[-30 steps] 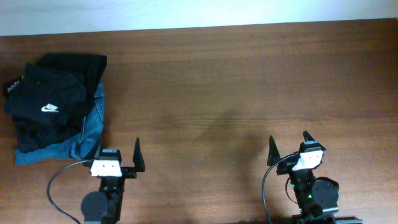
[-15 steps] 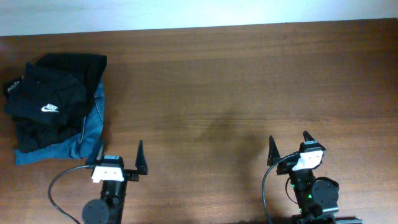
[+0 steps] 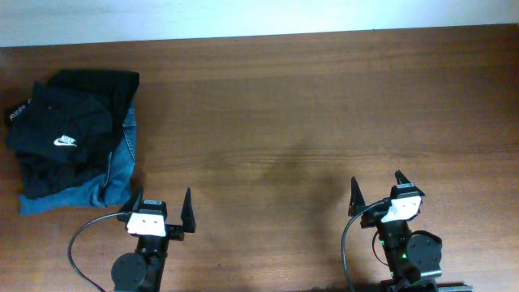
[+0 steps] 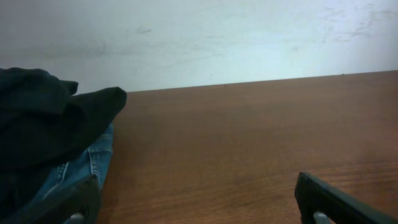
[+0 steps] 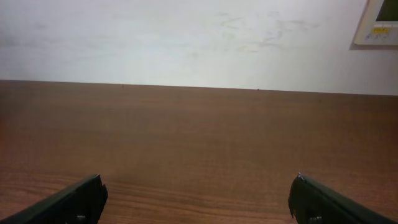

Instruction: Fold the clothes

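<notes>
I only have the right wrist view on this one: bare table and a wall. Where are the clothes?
Observer: Overhead, the clothes lie in a pile on the left side of the table.
Operator: What is in the pile?
Observer: Black garments on top, one shirt with a white swoosh, and blue denim sticking out underneath on the right.
Operator: Is the left arm on them?
Observer: No. The left fingers stand open by the pile's near right corner, holding nothing.
</notes>
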Robot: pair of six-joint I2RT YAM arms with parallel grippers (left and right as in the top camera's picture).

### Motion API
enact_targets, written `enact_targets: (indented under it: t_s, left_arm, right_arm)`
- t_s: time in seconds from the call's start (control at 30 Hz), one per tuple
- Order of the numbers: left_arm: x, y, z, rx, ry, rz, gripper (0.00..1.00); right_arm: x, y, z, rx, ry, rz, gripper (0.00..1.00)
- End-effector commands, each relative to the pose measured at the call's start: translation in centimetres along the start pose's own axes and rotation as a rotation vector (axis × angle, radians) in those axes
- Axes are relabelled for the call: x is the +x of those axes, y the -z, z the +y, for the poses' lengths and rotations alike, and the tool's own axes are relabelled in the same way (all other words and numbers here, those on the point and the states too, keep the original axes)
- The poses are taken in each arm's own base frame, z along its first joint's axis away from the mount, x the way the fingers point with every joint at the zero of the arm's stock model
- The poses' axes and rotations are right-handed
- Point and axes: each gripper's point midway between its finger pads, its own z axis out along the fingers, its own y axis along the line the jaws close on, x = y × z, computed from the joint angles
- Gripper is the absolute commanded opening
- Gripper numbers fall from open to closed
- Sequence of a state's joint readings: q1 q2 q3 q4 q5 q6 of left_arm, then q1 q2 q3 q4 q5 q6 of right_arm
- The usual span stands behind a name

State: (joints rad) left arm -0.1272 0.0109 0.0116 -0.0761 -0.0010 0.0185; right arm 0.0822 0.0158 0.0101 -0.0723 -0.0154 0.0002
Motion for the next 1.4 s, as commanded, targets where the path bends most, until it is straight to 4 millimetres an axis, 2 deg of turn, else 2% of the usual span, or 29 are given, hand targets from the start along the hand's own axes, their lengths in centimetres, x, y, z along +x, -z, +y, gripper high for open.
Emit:
enact_targets:
  t_s: [0.0, 1.37]
  left_arm:
    - [0.18, 0.01, -0.04, 0.000, -0.012, 0.003, 0.99]
    - [0.14, 0.01, -0.04, 0.000, -0.012, 0.002, 0.99]
  right_arm:
    - [0.31, -0.02, 0.14, -0.004, 0.004, 0.008, 0.99]
    - [0.31, -0.02, 0.14, -0.004, 0.004, 0.008, 0.99]
